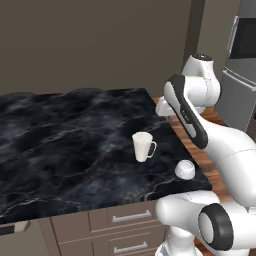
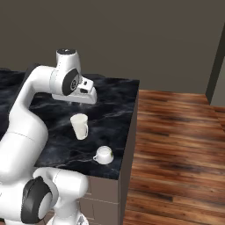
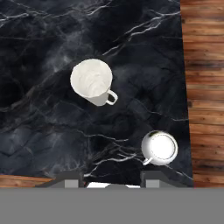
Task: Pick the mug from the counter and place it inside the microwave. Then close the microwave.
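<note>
A white Franka arm holds its gripper [image 3: 111,177] high above the counter [image 1: 60,145], the jaws spread apart with nothing between them, while the mug [image 3: 159,148] sits untouched near the slab's corner, just apart from a taller handled mug [image 3: 93,82]. No part of the task looks done: the pickup, the placing inside the microwave [image 1: 244,42], seen at the far right, and the closing of its door all remain.

squat white mug [image 3: 159,148] upside down near counter [image 3: 52,127] corner.
</note>
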Robot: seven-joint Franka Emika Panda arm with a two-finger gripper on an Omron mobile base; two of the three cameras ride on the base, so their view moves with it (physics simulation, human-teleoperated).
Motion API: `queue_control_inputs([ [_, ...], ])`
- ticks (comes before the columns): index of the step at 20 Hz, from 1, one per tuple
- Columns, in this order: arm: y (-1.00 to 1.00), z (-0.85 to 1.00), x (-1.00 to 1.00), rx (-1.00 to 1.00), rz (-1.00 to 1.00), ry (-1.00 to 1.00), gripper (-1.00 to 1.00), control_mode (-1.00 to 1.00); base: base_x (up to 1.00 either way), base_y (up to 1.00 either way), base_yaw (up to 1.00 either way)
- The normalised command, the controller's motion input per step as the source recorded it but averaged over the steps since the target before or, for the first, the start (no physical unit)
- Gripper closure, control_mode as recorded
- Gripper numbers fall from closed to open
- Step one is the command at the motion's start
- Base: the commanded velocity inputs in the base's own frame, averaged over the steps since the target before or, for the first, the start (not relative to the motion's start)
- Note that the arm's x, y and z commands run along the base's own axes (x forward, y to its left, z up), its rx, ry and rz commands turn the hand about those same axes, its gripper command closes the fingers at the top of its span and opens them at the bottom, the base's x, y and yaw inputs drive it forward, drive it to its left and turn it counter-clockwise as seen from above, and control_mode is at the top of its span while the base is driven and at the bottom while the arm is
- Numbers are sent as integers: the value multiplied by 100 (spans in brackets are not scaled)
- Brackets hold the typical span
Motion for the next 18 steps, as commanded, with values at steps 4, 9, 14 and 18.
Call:
queue_control_inputs([
  [4, 3, 0, -8, 0, -1, 1, -100, -100, 0, 0, 0],
  [9, 5, -9, 0, -6, -7, 0, -100, -100, 0, 0, 0],
  [14, 3, -20, 1, -10, -14, 1, -100, -100, 0, 0, 0],
  [18, 0, -28, 14, -6, -25, 7, -100, -100, 0, 0, 0],
])
